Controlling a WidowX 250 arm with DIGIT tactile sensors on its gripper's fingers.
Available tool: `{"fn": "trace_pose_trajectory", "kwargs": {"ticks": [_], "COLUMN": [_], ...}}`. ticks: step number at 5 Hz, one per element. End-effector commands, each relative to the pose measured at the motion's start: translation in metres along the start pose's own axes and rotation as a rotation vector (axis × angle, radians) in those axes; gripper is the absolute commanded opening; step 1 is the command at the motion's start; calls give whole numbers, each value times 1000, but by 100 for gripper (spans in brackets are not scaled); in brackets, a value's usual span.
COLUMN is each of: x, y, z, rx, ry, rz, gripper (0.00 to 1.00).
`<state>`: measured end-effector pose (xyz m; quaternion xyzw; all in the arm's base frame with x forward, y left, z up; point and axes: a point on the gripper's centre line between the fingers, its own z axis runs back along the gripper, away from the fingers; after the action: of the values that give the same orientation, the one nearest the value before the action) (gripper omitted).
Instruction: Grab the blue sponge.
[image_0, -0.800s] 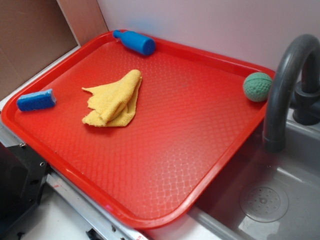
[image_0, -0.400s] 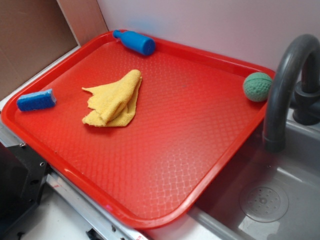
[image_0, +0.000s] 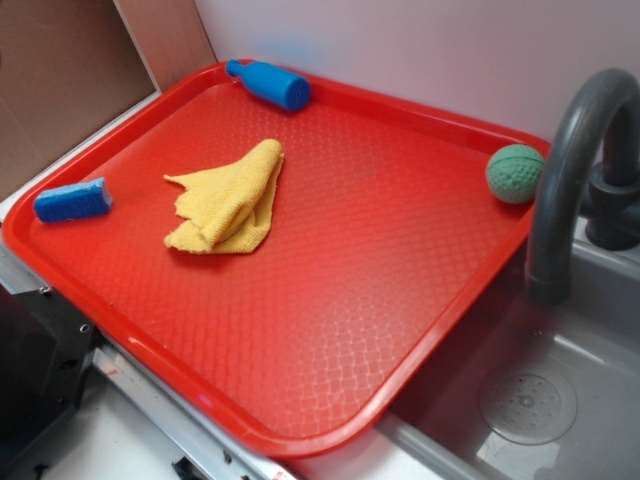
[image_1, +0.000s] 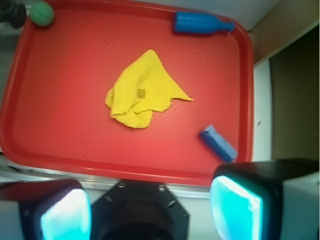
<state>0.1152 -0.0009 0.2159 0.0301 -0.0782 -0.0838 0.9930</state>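
Hovering high above the near rim of the red tray (image_1: 30, 157), the tool (image_1: 150, 212) shows only in the wrist view, where its two cyan-padded fingers (image_1: 235, 210) stand wide apart at the bottom of the picture with nothing between them.

Nearest to the tool, just ahead of its right finger, lies the blue sponge (image_1: 218, 143), a small bright-blue block resting on the tray floor close to the tray's right rim and turned at a slant. In the exterior view the same sponge (image_0: 72, 200) sits alone by the tray's left edge, touching nothing else.

Farther ahead of the tool, near the tray's middle, a crumpled yellow cloth (image_1: 142, 92) lies flat, apart from the sponge.

Farthest from the tool, along the tray's far rim, a blue bottle-shaped cylinder (image_1: 200, 23) lies on its side at the right, and a green ball (image_1: 41, 13) sits in the far left corner. Beside that corner, in the exterior view, a dark grey faucet (image_0: 570, 160) arches over a grey sink (image_0: 560, 390).
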Motion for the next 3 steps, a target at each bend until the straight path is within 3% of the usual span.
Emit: {"fn": "trace_pose_trajectory", "kwargs": {"ticks": [1,3], "x": [-2,10], "y": [60,99], "z": [-46,-96], "rx": [-9,-93], "ry": [-15,4], "rz": [-301,-398], "gripper": [100,100]}}
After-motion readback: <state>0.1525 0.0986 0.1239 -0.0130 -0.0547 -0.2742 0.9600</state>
